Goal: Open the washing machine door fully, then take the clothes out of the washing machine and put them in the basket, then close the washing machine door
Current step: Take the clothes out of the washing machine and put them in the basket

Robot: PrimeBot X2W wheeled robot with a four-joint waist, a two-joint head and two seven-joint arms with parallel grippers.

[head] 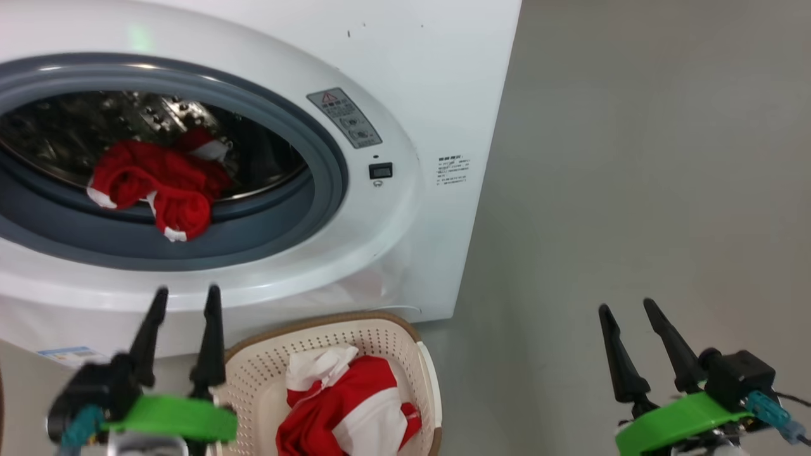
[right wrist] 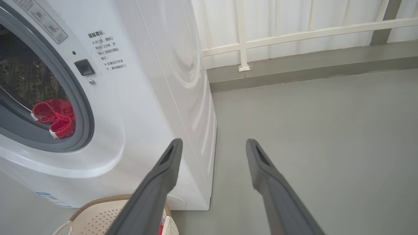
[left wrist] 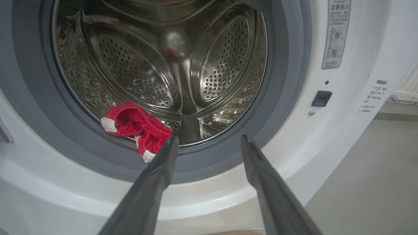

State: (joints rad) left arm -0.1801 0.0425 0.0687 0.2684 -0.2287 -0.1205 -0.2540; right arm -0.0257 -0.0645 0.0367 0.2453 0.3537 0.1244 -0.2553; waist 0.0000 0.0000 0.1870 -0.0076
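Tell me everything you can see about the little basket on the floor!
The small cream plastic basket has holey sides, a brown woven-look rim and white handles. It stands upright on the grey floor, in front of the big white washing machine. A crumpled red-and-white garment lies inside it.

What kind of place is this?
Probably a home laundry corner, perhaps on a balcony: a white front-loading washing machine, a basket of red clothes on a plain grey floor, and a white railing behind.
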